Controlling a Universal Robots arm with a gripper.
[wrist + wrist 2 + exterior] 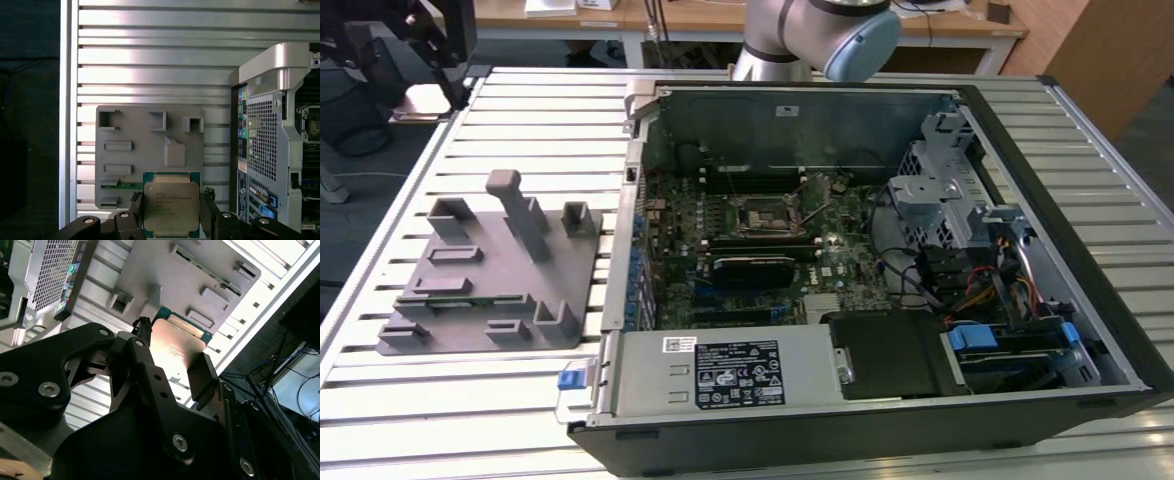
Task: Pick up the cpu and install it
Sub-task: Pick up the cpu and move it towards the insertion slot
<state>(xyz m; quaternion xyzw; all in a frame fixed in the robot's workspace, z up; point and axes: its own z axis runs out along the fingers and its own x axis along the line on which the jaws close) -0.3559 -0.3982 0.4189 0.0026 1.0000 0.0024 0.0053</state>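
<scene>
So, tabletop: silvery slatted metal that carries everything in the scene.
Fixture: grey plastic plate with upright posts and shallow pockets, lying flat on the slats at the exterior view's left, just beside the case. It also shows in both wrist views.
Green strip: thin and lying in one of the fixture's pockets, seen in the first wrist view.
Claw: closed on the cpu, with one black finger against each of two opposite edges. The second wrist view shows the same hold from the side.
Cpu: a square chip with a silvery top and a green rim, clamped between the fingers over the fixture's edge and the slats. Its metal face is turned to the first wrist camera. In the second wrist view it sits level between the pads. It is outside the case.
Arm: pale grey joints with a blue cap, rising behind the case's far wall.
Case: a black computer case lying on its side with the panel off, so the green board inside is open to view. Its perforated rear panel shows in the first wrist view.
Socket: a square black-and-metal frame near the middle of the board, with no chip in it.
Drive cage: grey metal, to the exterior view's right of the socket.
Cables: a coloured bundle near the cage, toward the case's right wall.
</scene>
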